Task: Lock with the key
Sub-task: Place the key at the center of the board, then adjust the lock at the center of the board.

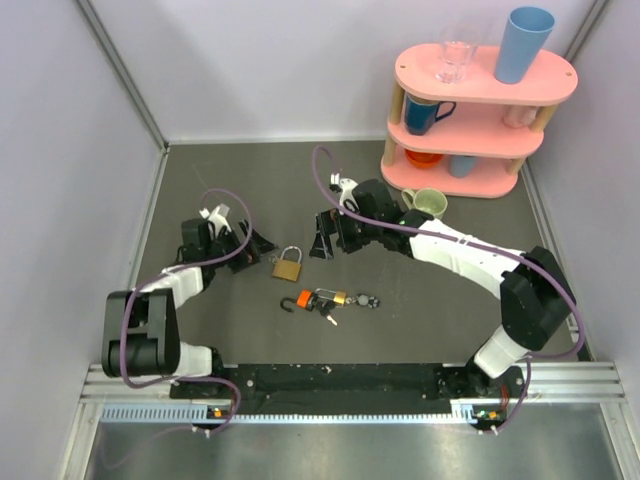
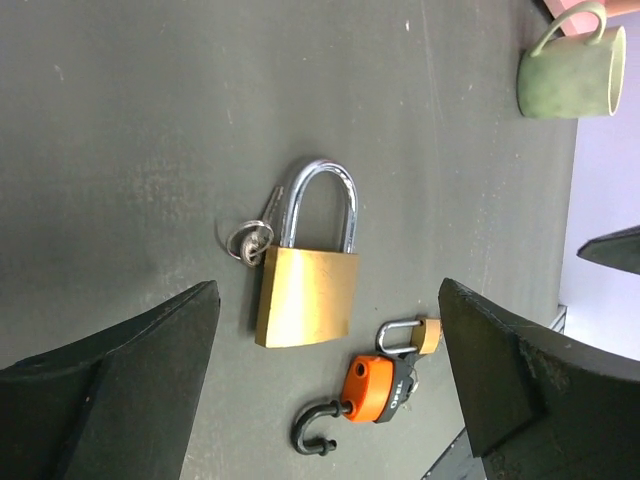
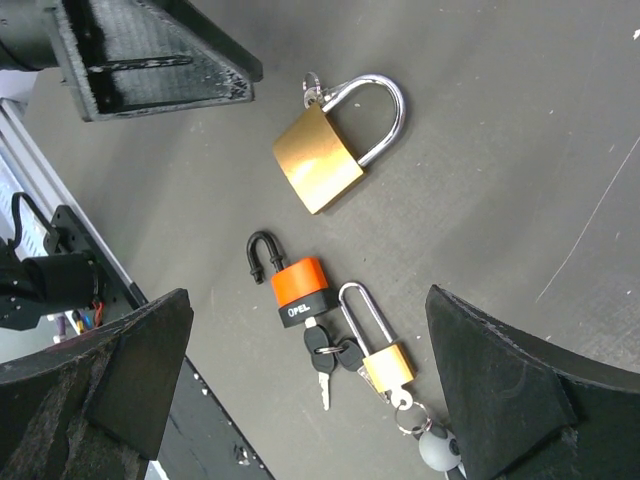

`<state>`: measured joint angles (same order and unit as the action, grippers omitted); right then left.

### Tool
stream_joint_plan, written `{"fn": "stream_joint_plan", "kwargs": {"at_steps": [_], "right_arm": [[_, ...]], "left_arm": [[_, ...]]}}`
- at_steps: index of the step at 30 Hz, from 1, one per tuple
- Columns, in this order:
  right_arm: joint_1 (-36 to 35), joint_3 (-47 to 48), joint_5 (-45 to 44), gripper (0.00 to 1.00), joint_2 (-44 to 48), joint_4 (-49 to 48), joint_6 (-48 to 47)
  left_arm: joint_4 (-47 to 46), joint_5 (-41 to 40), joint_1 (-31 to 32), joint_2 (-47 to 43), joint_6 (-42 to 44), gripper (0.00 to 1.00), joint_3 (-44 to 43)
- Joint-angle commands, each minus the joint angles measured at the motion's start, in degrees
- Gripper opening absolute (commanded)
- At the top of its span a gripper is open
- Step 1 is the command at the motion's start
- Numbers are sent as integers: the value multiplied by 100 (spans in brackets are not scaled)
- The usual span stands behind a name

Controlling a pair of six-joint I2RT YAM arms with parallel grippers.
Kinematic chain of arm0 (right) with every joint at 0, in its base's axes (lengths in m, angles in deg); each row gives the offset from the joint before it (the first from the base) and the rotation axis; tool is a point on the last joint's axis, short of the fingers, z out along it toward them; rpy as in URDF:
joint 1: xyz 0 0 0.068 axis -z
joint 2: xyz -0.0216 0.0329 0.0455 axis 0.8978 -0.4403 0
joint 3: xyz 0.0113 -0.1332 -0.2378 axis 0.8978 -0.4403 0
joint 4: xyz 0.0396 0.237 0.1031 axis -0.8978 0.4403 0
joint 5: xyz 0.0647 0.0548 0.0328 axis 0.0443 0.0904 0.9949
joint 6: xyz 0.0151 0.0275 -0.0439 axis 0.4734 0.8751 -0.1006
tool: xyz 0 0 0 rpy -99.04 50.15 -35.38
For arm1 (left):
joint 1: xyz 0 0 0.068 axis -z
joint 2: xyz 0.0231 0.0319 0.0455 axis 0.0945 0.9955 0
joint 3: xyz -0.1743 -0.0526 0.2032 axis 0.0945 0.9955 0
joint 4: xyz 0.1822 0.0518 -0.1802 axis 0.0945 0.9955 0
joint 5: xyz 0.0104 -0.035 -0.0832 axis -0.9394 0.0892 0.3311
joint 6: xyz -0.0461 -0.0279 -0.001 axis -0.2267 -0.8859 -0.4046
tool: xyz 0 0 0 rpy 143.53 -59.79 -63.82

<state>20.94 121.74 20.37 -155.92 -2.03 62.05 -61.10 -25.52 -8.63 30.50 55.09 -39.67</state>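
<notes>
The key (image 2: 262, 222) is a tiny silver one in a small bunch, lying against the top corner of a large brass padlock (image 2: 307, 296) whose silver shackle looks closed. The bunch also shows as the key (image 3: 312, 88) in the right wrist view. My left gripper (image 2: 325, 290) is open, hovering over this padlock (image 1: 288, 268) and holding nothing. My right gripper (image 3: 308, 300) is open too, above an orange-and-black padlock (image 3: 298, 285) with its black shackle swung open and a black-headed key in its keyhole.
A small brass padlock (image 3: 385, 362) and a grey ball charm (image 3: 437, 447) lie joined to the orange padlock's keys. A green mug (image 1: 428, 203) stands in front of a pink three-tier shelf (image 1: 485, 90) with cups at the back right. Grey walls enclose the mat.
</notes>
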Motion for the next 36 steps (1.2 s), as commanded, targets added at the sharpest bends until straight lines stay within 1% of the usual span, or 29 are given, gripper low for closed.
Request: {"fn": "stream_joint_plan", "kwargs": {"at_steps": [1,7,13,15,18,21,22,23,26,30,34,36], "right_arm": [[5,-79,20,99,210,-165,-2],[-100,-176,-16,99,192,-33,-99],[-259,-387,46,97,122,-15,-81],[-311,-440,72,93,35,-16,-46],[-408,-466,142,89,-71,-16,6],[-531,-405,151,86,-264,-16,50],[-558,-370,160,85,-387,-16,77],[-619,-274,177,81,-458,-7,94],[-715,-72,239,76,-791,-7,191],[-786,184,309,70,-1213,11,279],[-856,395,345,63,-1486,28,349],[-883,439,345,61,-1600,37,367]], "left_arm": [[269,37,48,-533,201,95,110],[981,72,127,-1263,456,93,312],[1693,116,267,-2115,456,90,611],[1816,64,303,-2466,325,89,760],[1878,-15,635,-2897,18,87,1006],[1887,-200,935,-3240,-255,84,1270],[1896,-244,996,-3319,-308,81,1331],[1878,-331,1093,-3407,-413,79,1454],[1791,-455,1155,-3487,-519,77,1692],[1659,-490,1164,-3382,-554,73,1824],[1413,-455,1164,-3084,-607,68,1920],[1220,-429,1173,-2908,-660,65,1964]]}}
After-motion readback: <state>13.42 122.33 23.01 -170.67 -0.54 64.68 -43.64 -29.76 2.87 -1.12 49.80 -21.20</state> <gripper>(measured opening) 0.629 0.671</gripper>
